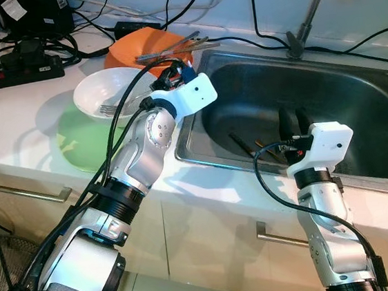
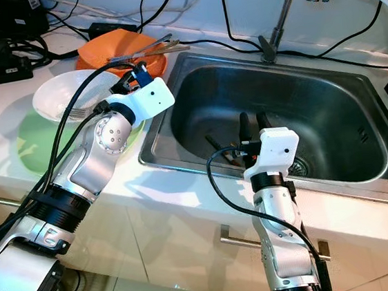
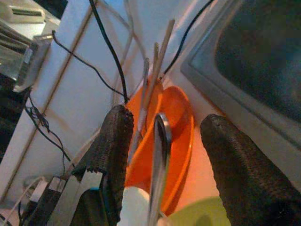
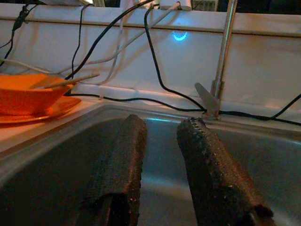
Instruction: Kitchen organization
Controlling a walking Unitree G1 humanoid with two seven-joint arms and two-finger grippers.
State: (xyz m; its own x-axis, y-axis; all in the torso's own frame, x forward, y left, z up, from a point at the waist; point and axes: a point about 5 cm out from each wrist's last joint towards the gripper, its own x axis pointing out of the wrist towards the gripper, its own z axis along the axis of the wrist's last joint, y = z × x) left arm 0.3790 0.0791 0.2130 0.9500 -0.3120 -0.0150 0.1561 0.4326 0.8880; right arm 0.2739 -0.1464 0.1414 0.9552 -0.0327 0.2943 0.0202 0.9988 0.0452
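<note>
An orange bowl [image 1: 143, 48] stands on the counter left of the sink [image 1: 361, 86], with chopsticks and metal utensils [image 1: 178, 46] lying across its rim. In front of it a white bowl [image 1: 104, 92] holding a fork [image 1: 110, 110] rests on a green plate [image 1: 82, 140]. My left gripper [image 1: 172, 71] hovers open between the white bowl and the orange bowl [image 3: 178, 122], a metal utensil [image 3: 159, 155] showing between its fingers. Over the sink's near side my right gripper [image 1: 292, 118] is open with nothing in it. Dark utensils [image 1: 246, 147] lie in the basin below.
A faucet [image 1: 312, 4] rises behind the sink. A power strip [image 1: 6, 71] and tangled cables cover the back left of the counter. Drawer handles [image 1: 25, 191] sit under the counter edge.
</note>
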